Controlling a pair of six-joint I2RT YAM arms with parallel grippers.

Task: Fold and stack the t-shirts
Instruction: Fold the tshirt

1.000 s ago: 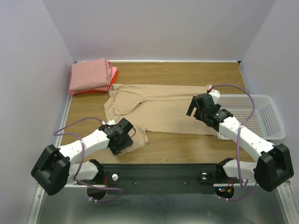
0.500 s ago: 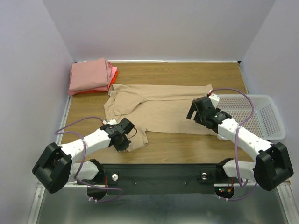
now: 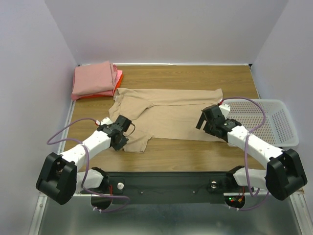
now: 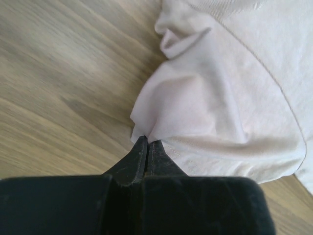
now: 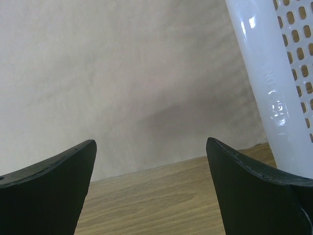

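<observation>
A tan t-shirt [image 3: 168,112] lies spread flat across the middle of the table. My left gripper [image 3: 121,139] is shut on its near-left edge, and in the left wrist view the closed gripper [image 4: 146,142] pinches a bunched fold of the tan t-shirt [image 4: 220,98]. My right gripper [image 3: 206,120] hangs open over the shirt's right hem. In the right wrist view this gripper [image 5: 150,142] holds nothing, with the tan t-shirt [image 5: 122,73] just beyond its tips. A folded salmon-pink t-shirt [image 3: 94,78] lies on an orange-red one [image 3: 118,80] at the back left.
A white mesh basket [image 3: 274,122] stands at the table's right edge, its wall [image 5: 274,73] close beside my right fingers. Walls enclose the table at the left, back and right. Bare wood [image 3: 186,154] shows in front of the shirt.
My left gripper has shut on the shirt's near-left edge and drawn it left and slightly back. The right gripper has come down closer to the right hem.
</observation>
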